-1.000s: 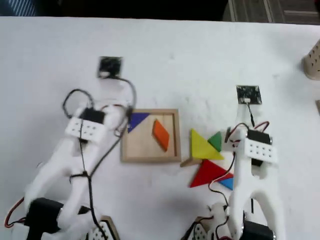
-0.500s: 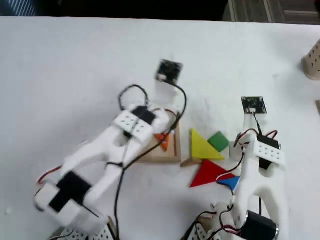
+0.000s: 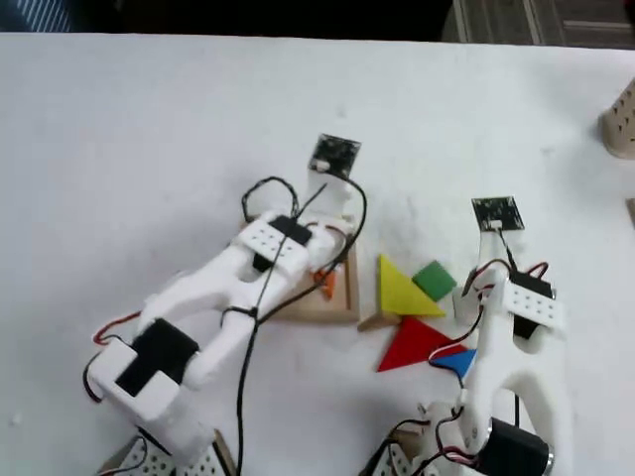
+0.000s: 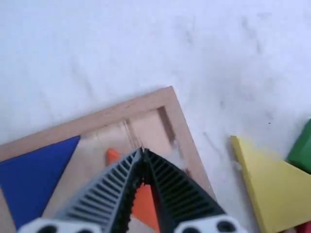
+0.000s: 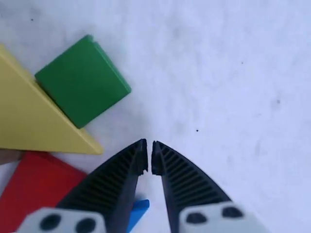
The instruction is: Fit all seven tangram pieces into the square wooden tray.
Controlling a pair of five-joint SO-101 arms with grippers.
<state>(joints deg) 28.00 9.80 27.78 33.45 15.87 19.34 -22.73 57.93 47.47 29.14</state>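
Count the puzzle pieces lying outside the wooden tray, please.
5, all beside the tray: yellow triangle, green square beside it, red triangle, blue piece partly under the right arm, tan piece at the yellow corner.

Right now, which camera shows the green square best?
The right wrist view: the green square shows whole and close, against the yellow triangle. The high view shows it farther off; the left wrist view catches just a corner.

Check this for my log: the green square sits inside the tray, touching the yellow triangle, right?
No. The green square lies on the table outside the tray, touching the yellow triangle; the high view shows it.
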